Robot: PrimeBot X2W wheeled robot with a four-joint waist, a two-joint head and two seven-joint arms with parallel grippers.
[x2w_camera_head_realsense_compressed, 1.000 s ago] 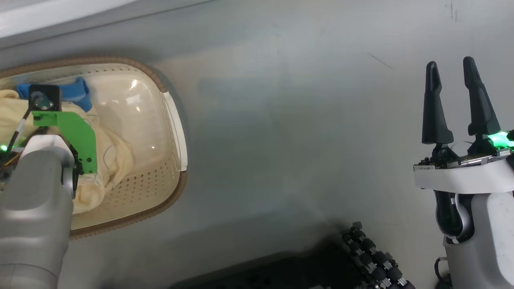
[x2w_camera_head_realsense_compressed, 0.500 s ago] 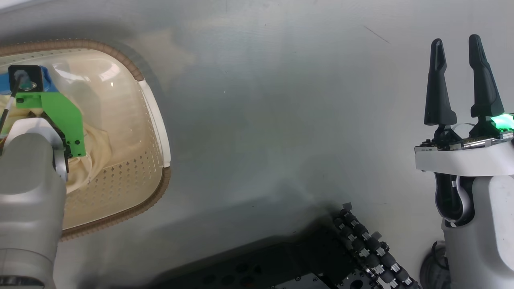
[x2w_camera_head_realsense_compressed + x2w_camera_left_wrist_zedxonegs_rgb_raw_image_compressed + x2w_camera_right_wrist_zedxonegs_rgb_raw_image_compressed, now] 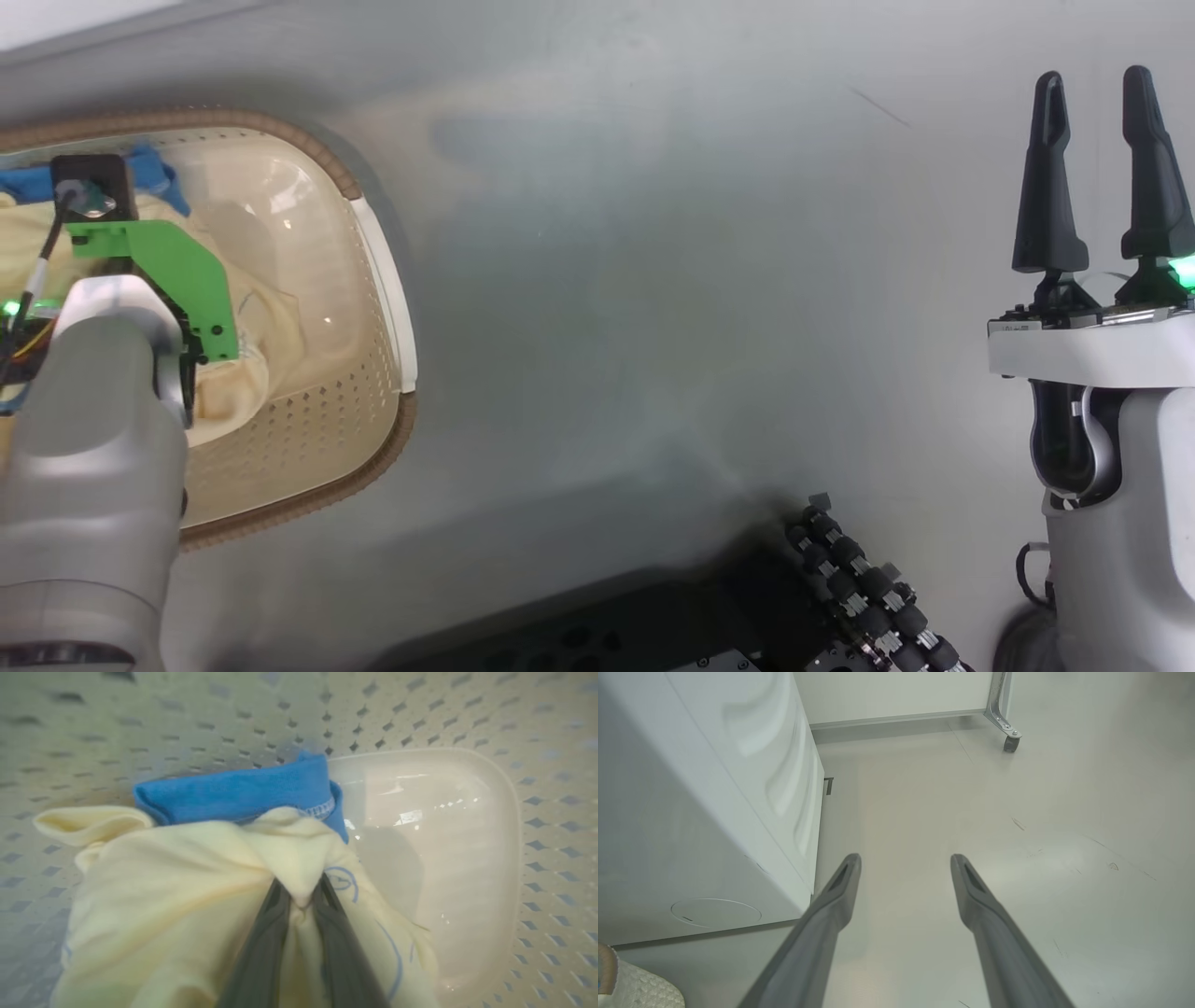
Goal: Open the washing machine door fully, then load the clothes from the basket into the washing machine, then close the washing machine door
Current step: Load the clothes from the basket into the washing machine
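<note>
The cream basket (image 3: 392, 448) with a brown rim stands on the floor at the left of the head view. My left arm reaches down into it. In the left wrist view my left gripper (image 3: 301, 891) is shut on a fold of the pale cream clothes (image 3: 187, 872), with a blue cloth (image 3: 243, 788) lying behind them against the perforated basket wall (image 3: 420, 709). My right gripper (image 3: 1097, 93) is open over bare floor at the far right, holding nothing. Its wrist view shows the white washing machine (image 3: 691, 812) side panel at the left. The washing machine door is out of view.
My dark base with a roller wheel (image 3: 868, 597) sits at the bottom of the head view. A metal leg on a caster (image 3: 1011, 742) stands by the far wall. Grey floor lies between the basket and my right arm.
The head camera has shifted a little, so the basket sits differently in the picture. My left wrist stays inside the basket and its jaws have closed on the cream cloth. The right gripper stays open.
</note>
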